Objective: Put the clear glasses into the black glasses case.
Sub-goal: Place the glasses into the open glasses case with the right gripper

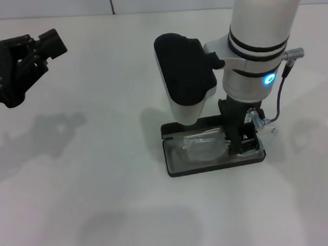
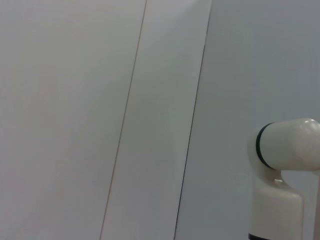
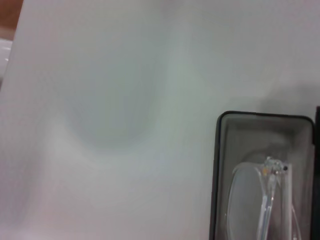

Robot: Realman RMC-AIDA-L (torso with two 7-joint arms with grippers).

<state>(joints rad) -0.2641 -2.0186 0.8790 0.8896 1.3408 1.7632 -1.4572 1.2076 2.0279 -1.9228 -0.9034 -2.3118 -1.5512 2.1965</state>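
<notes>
The black glasses case (image 1: 212,168) lies open on the white table, right of the middle in the head view. The clear glasses (image 1: 202,148) are held in my right gripper over its grey lining, arms folded. My right gripper (image 1: 240,146) reaches straight down into the right end of the case, at the glasses' middle. The right wrist view shows one end of the black glasses case (image 3: 218,175) with a lens of the clear glasses (image 3: 250,195) in it. My left gripper (image 1: 39,41) is nearly closed and holds nothing, raised at the far left, well away from the case.
The white forearm (image 1: 260,43) of my right arm, with a black pad (image 1: 185,68) on it, stands over the back of the case. The left wrist view shows only grey wall panels and a white arm link (image 2: 280,170).
</notes>
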